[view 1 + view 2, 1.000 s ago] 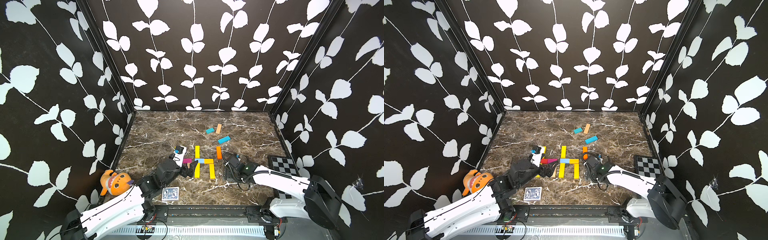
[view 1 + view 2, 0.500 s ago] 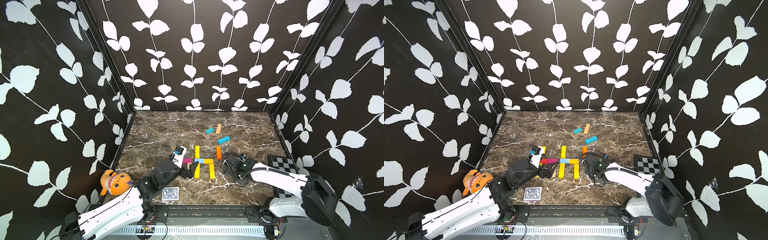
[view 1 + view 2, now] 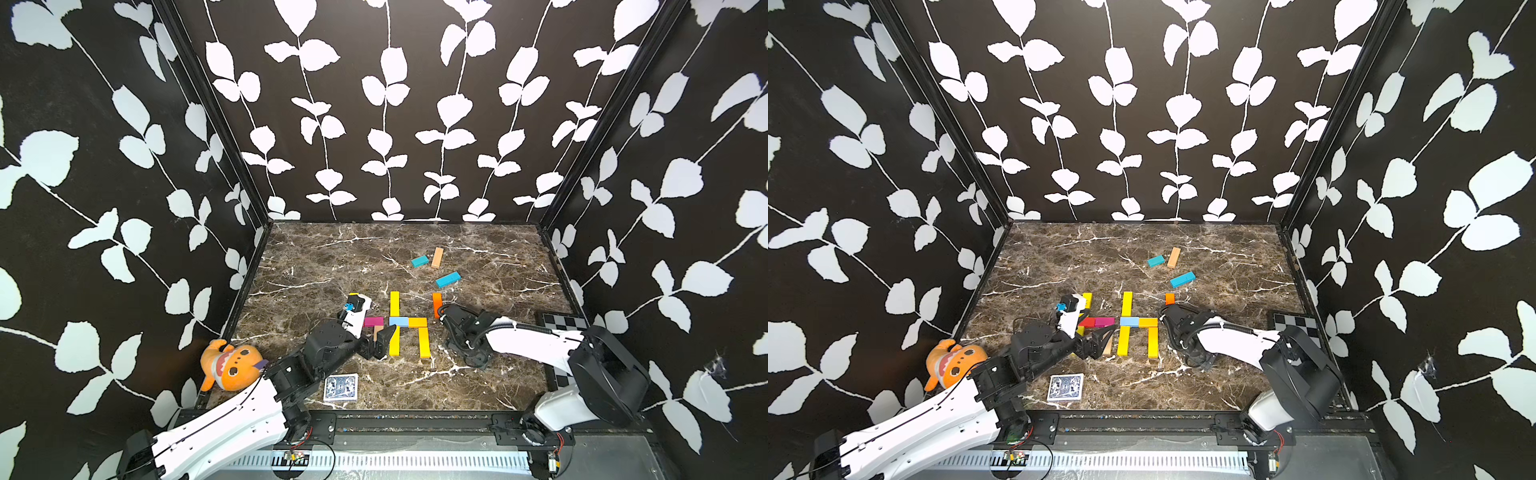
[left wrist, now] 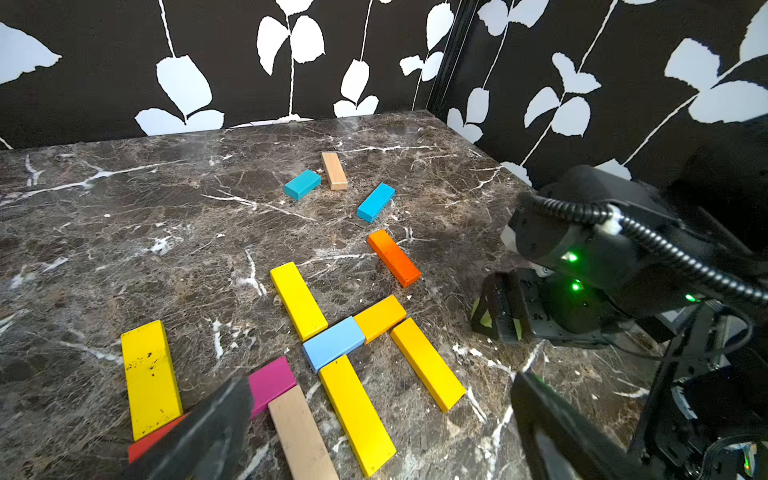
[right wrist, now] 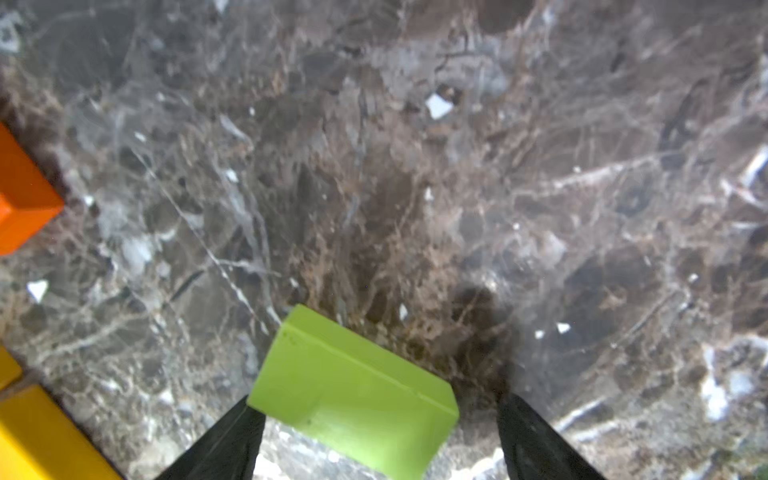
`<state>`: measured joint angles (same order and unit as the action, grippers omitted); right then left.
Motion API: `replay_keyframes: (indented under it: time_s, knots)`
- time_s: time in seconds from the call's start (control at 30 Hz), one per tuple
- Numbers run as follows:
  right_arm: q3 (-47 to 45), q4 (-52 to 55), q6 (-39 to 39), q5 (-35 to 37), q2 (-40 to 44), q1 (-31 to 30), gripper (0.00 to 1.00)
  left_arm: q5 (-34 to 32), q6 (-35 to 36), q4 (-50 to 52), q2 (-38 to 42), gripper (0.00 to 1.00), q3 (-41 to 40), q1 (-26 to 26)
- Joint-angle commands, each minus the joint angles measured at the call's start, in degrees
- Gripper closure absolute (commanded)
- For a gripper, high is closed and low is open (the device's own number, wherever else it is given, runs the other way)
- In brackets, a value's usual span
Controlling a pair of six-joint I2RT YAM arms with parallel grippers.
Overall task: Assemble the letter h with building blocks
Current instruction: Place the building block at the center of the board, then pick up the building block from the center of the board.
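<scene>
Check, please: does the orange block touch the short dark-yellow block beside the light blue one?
Apart. In the left wrist view a strip of bare marble lies between the orange block and the short dark-yellow block.

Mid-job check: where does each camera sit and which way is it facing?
Top views: high at the robot's end, looking down toward the back wall; left arm and right arm show.
Left wrist: low, looking across the letter h at the right gripper; own fingers show.
Right wrist: facing almost straight down at the marble table; its fingers flank a green block.
Shared: orange block, in every view.
</scene>
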<state>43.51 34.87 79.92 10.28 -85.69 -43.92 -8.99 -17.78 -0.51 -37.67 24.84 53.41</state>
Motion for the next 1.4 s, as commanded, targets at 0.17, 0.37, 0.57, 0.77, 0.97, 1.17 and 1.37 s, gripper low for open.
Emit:
replay_keyframes:
  time_s: [0.17, 0.37, 0.57, 0.77, 0.97, 1.17, 1.37]
  knots:
    - [1.1, -0.4, -0.4, -1.9, -0.7, 1.4, 0.10, 0.1, 0.2, -0.7, 0.6, 0.01, -1.3, -0.4]
    - [4.4, 1.8, -8.3, -3.2, 1.5, 1.1, 0.12, -0.1, 0.6, -0.4, 0.5, 0.01, -1.0, -0.4]
    - [2.7, -0.2, -15.8, 1.7, 12.5, -2.8, 0.13, -0.1, 0.5, -1.5, 0.1, 0.01, -1.3, -0.5]
    - [-2.1, -10.1, -18.1, -12.7, 10.2, -3.6, 0.15, 0.0, 0.6, -1.6, -0.9, 0.01, -0.9, -0.7]
    - [-5.4, -11.8, -15.7, -11.2, 9.4, -4.2, 0.15, -0.1, 0.2, -1.8, -1.0, 0.01, -1.1, -0.7]
    - [-4.0, -9.3, -17.2, -6.9, 5.4, -2.4, 0.15, 0.2, 0.0, -1.8, -0.9, 0.01, -1.0, -0.7]
    - [-2.4, -7.1, -19.7, -2.9, 3.8, 0.1, 0.14, 0.2, -0.3, -1.1, -0.8, 0.01, -1.1, -0.8]
